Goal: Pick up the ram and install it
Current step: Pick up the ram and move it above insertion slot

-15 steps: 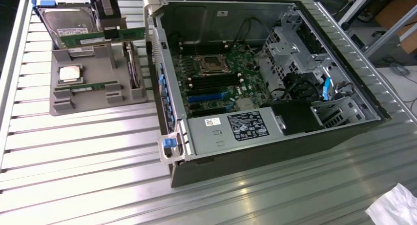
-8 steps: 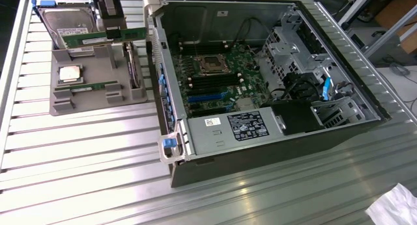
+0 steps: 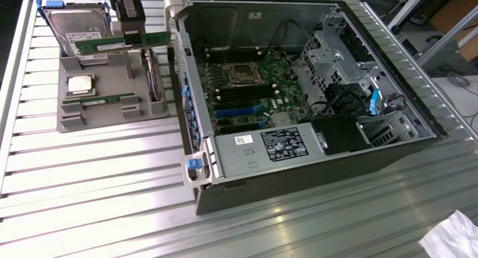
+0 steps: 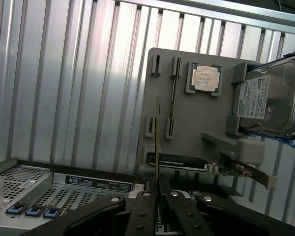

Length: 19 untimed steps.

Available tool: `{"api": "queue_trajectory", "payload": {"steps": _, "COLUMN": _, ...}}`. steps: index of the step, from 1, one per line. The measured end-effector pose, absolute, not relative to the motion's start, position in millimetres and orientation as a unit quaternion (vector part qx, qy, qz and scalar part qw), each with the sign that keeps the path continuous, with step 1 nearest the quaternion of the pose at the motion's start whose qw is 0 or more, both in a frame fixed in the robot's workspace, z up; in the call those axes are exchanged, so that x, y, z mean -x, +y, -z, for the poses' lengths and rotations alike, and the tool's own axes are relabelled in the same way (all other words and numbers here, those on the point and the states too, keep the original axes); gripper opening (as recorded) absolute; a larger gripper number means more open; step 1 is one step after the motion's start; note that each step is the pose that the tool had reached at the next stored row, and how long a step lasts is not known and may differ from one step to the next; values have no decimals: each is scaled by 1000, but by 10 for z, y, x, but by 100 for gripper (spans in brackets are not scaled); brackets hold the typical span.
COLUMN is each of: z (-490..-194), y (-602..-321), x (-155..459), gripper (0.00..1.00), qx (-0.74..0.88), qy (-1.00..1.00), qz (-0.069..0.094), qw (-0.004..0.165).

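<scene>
table: ribbed metal, nearest in the exterior view.
computer case: open, right of centre; motherboard exposed.
tray: grey, left of the case.
second stick: lies in a tray slot; processor just behind it.
ram: upper left of the exterior view, raised above the tray, roughly level, one end near the case rim.
claw: clamped on the ram.
hard drive: far end of tray, tilted.

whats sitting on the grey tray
The grey tray holds a silver processor chip, one ram stick in its slot and a hard drive. The hand holds the other ram above it, hiding part of the drive.
</scene>
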State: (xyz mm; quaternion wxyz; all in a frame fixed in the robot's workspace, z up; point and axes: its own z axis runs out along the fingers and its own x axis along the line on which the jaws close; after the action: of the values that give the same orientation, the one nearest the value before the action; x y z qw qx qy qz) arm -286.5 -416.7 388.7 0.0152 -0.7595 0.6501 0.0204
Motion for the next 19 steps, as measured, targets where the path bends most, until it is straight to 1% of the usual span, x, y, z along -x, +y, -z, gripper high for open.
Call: {"api": "queue_trajectory", "payload": {"steps": 19, "z": -3887, "y": -4168, "x": 2630, "gripper": 13, "qx": 759, "qy": 650, "qz": -25, "qw": 11}}
